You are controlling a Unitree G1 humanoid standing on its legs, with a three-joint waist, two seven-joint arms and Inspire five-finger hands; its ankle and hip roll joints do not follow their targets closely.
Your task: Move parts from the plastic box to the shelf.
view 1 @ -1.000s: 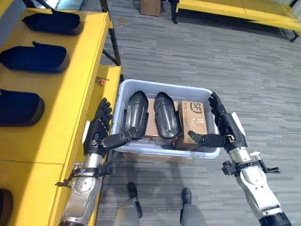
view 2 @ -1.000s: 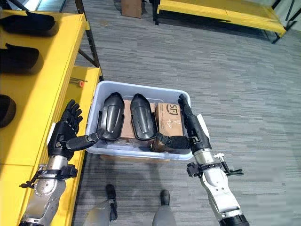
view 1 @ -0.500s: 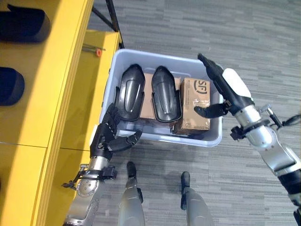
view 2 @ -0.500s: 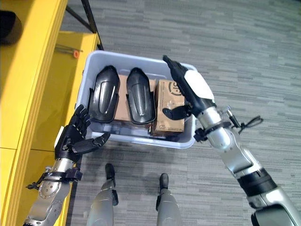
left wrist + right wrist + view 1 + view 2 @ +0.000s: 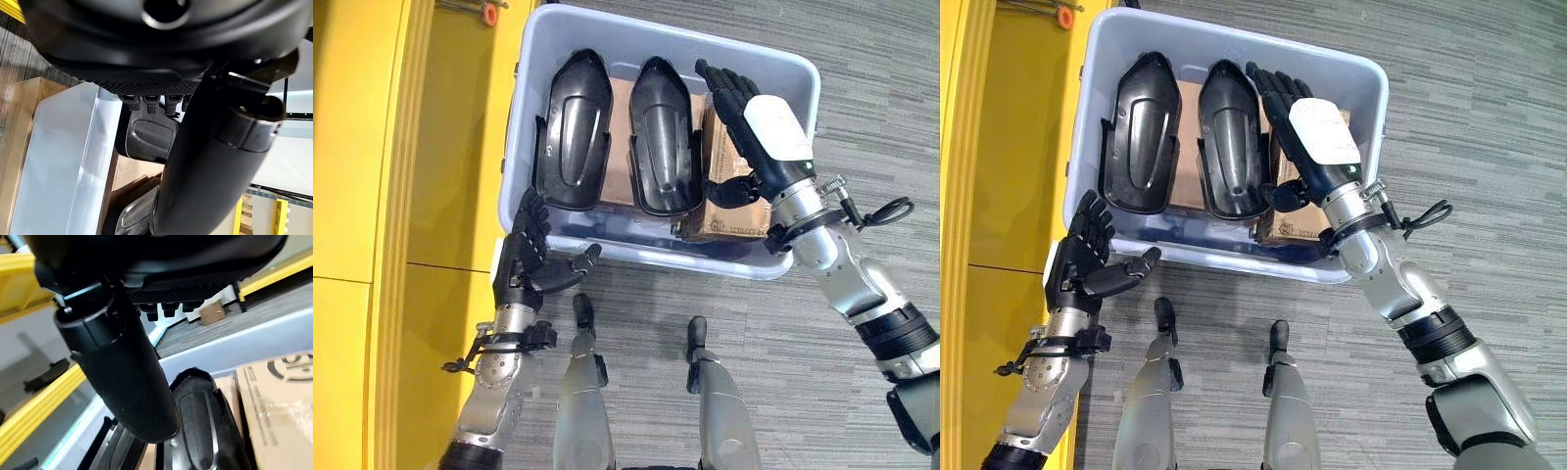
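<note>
Left eye view: both black parts (image 5: 574, 129) lie in the plastic box (image 5: 790, 69) on cardboard, so nothing looks moved to the yellow shelf (image 5: 372, 147). The right hand (image 5: 751, 122) reaches in, fingers spread; the left hand (image 5: 527, 259) waits spread outside the near-left wall

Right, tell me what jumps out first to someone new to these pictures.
The pale plastic box on a cardboard box, with two glossy black parts lying side by side on cardboard boxes. The right hand reaches open into it, above the cardboard; the left hand hovers open outside its near wall, beside the yellow shelf.
</note>
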